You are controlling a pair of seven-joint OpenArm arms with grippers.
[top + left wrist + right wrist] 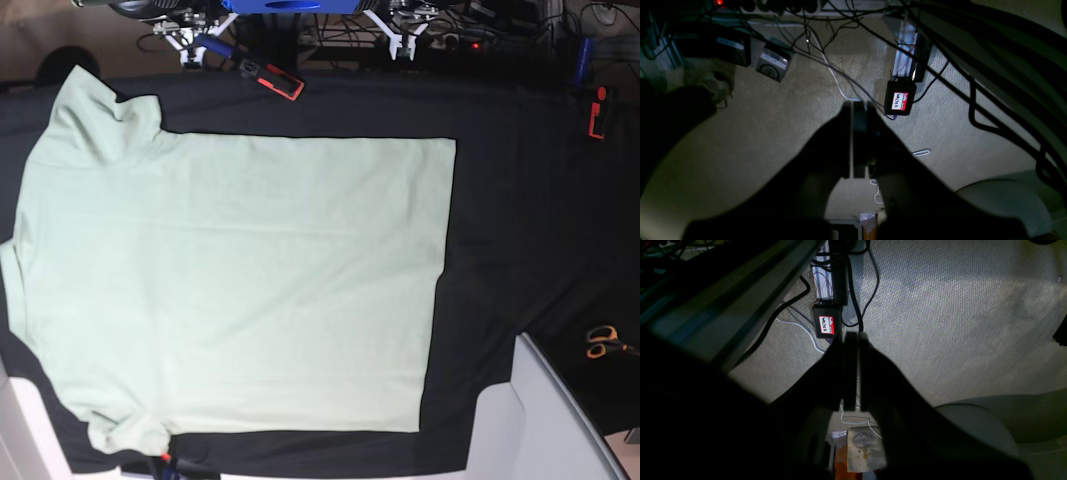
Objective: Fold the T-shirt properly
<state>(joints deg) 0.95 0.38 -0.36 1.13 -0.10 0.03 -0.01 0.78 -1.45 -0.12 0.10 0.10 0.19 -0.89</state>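
Observation:
The pale mint-green T-shirt (240, 280) lies spread flat on the black table cloth (520, 230) in the base view. Its neck end is at the left and its hem at the right, with one sleeve (95, 115) at the top left and the other (120, 430) at the bottom left. Both grippers show at the top edge of the base view. In the left wrist view, my left gripper (858, 108) hangs over carpet floor with its jaws together and nothing held. In the right wrist view, my right gripper (851, 338) is likewise shut and empty above the carpet. The shirt is out of both wrist views.
Orange-handled scissors (600, 340) lie at the right edge of the table. Red-and-black clamps (280, 80) (597, 112) sit on the far edge. A pale grey shape (545, 415) rises at the bottom right. On the floor are cables and a black box with a name label (900, 100) (826, 325).

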